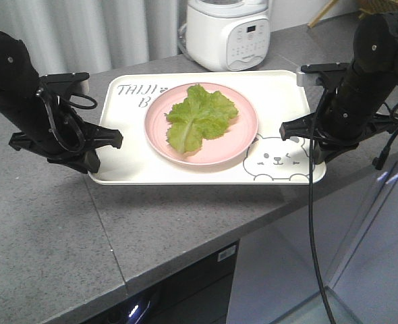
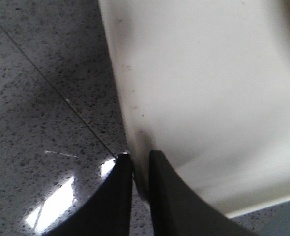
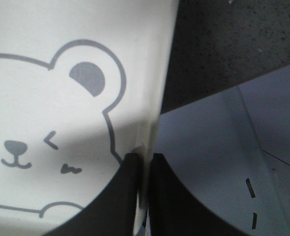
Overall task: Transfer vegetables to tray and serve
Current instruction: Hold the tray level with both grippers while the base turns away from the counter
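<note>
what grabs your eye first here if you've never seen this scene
A ruffled green lettuce leaf lies on a round pink plate in the middle of the cream tray held above the grey counter. The tray is pinched from both sides: the left gripper has its jaws shut on the left rim, and the right gripper on the right rim beside the winking bear.

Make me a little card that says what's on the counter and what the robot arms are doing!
lettuce: lying on the pink plate
pink plate: on the tray, near its middle
tray: over the grey counter; lifted
bear face: printed at the right arm's end
left gripper: shut on the tray rim
right gripper: shut on the tray rim beside the bear face
behind the tray: white cooker
</note>
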Available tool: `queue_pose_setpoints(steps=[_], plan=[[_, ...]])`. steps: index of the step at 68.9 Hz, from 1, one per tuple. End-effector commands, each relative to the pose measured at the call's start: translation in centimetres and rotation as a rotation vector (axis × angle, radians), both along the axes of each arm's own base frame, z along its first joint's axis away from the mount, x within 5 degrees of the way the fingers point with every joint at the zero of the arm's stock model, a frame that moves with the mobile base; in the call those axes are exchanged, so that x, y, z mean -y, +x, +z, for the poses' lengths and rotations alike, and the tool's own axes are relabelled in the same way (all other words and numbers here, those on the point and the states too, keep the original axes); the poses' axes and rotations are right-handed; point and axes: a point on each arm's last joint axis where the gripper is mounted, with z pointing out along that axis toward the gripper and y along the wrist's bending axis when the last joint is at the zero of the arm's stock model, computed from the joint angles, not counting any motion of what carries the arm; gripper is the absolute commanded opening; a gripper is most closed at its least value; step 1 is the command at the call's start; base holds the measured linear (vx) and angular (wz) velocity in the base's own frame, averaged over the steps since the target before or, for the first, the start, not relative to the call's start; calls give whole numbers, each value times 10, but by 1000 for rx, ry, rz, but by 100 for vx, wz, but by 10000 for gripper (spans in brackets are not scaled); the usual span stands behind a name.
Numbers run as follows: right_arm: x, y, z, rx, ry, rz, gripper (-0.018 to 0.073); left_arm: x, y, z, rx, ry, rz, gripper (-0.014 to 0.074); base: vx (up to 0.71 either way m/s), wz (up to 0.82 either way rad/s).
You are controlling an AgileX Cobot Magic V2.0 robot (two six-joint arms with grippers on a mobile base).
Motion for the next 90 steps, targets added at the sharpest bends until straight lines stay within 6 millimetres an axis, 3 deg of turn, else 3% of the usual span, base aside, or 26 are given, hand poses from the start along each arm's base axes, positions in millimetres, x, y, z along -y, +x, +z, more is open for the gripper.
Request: queue_pose_setpoints(steps=[1,90], plan=[[-3,-6,31,132,42,31,-8,10,-8,37,132,-101,-26,-7,-2,-21],[-3,-6,31,132,42,31,-8,10,-8,37,132,-101,-26,-7,-3,-21]])
